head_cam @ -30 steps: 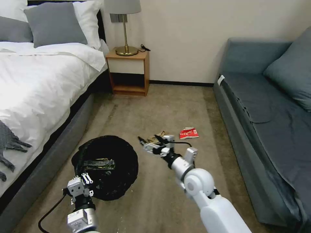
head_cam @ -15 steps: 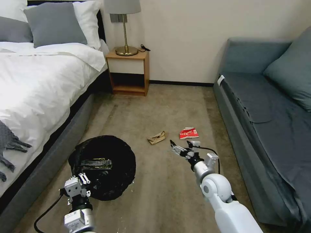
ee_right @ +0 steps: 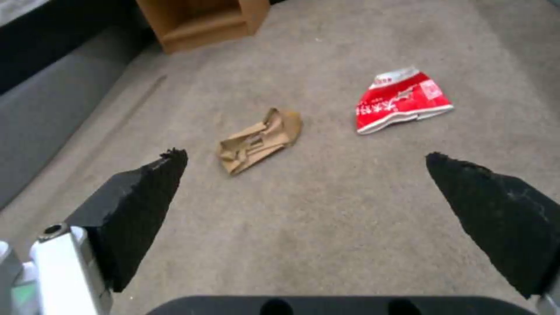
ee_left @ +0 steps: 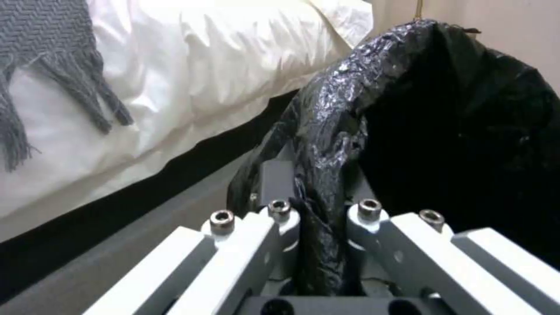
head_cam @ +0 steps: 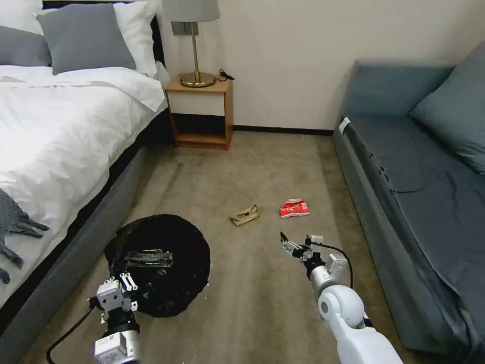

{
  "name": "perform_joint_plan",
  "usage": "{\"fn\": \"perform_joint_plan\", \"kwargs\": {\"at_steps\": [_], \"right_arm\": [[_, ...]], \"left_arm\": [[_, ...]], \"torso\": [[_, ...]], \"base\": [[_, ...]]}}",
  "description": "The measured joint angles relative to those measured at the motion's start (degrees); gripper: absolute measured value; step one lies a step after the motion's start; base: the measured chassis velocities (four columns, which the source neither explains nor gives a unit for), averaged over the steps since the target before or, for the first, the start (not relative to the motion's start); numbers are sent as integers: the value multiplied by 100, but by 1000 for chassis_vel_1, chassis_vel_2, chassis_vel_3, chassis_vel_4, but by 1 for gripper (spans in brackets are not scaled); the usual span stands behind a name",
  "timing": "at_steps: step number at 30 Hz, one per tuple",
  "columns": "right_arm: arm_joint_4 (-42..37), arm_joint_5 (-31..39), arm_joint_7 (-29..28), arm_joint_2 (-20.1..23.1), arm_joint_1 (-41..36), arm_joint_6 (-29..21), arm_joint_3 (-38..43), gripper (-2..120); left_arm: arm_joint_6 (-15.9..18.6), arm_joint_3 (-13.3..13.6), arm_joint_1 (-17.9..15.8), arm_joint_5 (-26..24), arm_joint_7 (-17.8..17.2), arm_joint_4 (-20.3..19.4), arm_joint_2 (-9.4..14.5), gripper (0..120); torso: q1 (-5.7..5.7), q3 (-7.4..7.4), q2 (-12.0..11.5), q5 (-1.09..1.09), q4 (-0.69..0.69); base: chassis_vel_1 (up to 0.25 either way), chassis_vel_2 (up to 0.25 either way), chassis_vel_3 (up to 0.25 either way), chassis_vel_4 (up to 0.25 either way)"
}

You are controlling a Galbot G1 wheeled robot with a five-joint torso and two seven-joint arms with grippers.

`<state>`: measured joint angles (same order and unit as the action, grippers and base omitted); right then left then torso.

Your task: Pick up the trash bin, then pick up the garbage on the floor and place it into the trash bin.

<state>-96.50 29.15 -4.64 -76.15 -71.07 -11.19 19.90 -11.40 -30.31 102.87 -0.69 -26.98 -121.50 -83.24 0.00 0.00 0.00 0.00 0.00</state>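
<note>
The trash bin, lined with a glossy black bag, hangs low beside the bed with its mouth facing up. A dark wrapper lies inside it. My left gripper is shut on the bin's near rim; the left wrist view shows my left gripper pinching the crinkled bag edge of the bin. On the carpet lie garbage pieces: a tan paper scrap and a red-and-white packet. My right gripper hovers open, short of both pieces, holding nothing.
A white bed with a grey base runs along the left. A wooden nightstand with a brass lamp stands at the far wall. A blue-grey sofa lines the right. Open carpet lies between.
My right arm has swung from over the tan scrap to the right and back toward me, still open. The bin and left gripper have drifted slightly left and nearer.
</note>
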Motion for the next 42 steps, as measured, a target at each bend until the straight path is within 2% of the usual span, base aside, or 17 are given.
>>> {"fn": "perform_joint_plan", "kwargs": {"at_steps": [3,10,42], "right_arm": [[22,-12,0,0,-13,35,21,100],[76,-31,-8,21,38,45,43,100],[-29,-92,49,16,-313,188,279,100]], "left_arm": [[-172,-75,145,103,56,81,28,4],[-323,-144,321,84,71,116,41,4],[-450,20,372,112,54,141,79,4]], "torso": [[0,0,0,-1,0],[0,0,0,0,1],[0,0,0,0,0]], "base": [[0,0,0,0],[0,0,0,0],[-10,8,10,-10]]}}
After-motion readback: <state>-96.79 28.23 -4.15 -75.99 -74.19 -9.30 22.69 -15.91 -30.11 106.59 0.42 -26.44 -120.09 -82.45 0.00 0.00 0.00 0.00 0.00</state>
